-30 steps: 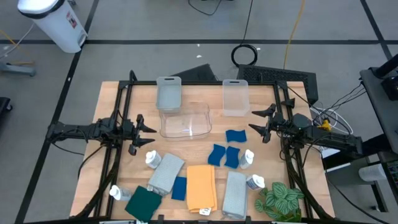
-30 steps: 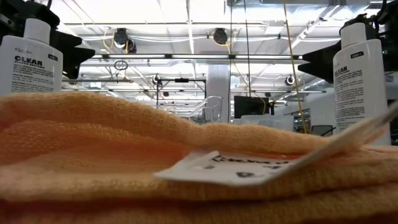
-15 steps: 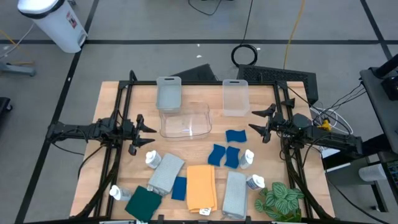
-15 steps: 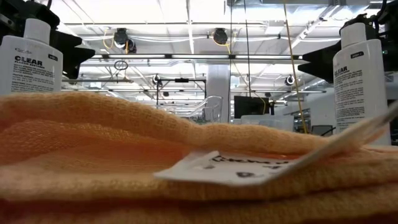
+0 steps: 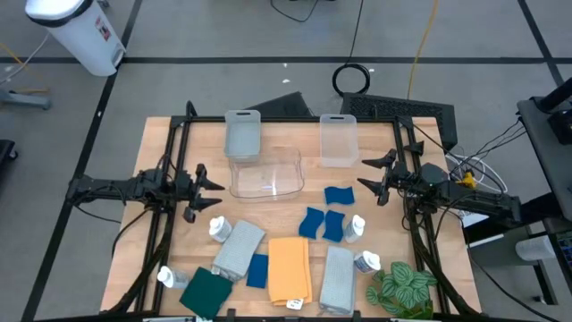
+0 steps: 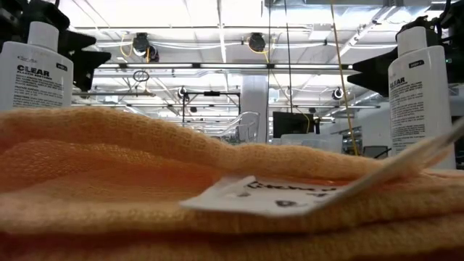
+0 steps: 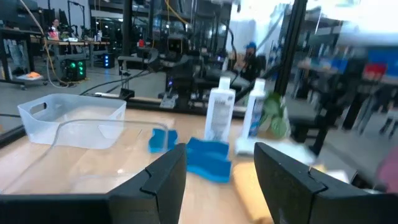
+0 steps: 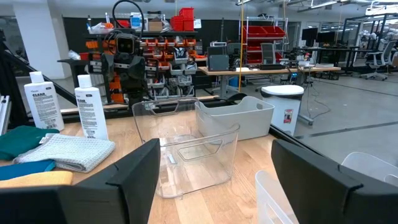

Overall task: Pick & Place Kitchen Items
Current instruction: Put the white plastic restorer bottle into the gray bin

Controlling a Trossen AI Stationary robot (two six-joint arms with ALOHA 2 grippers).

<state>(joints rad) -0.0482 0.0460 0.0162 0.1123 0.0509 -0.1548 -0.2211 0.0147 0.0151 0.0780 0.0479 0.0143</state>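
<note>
Both grippers hover open and empty above the table's middle: my left gripper [image 5: 210,188] at the left, my right gripper [image 5: 366,177] at the right. Toward the near edge lie an orange cloth [image 5: 289,268], two grey cloths [image 5: 239,249] [image 5: 337,279], a dark green cloth [image 5: 206,292] and several wavy blue sponges [image 5: 322,224]. Several small white bottles [image 5: 218,229] [image 5: 357,227] stand upright among them. The left wrist view shows two bottles [image 7: 220,115] and sponges [image 7: 205,158] ahead of the open fingers. The orange cloth [image 6: 145,181] fills the low view.
A clear bin [image 5: 265,172] lies at the table's centre, between the grippers. A grey bin [image 5: 242,134] and a small clear bin [image 5: 338,139] stand at the far edge. A green leafy plant [image 5: 402,288] sits at the near right corner. Black frame rails run along both sides.
My left gripper has shifted a little, as its dark outline behind the left bottle in the low view shows; which way, I cannot tell. It stays open. Nothing on the table has moved.
</note>
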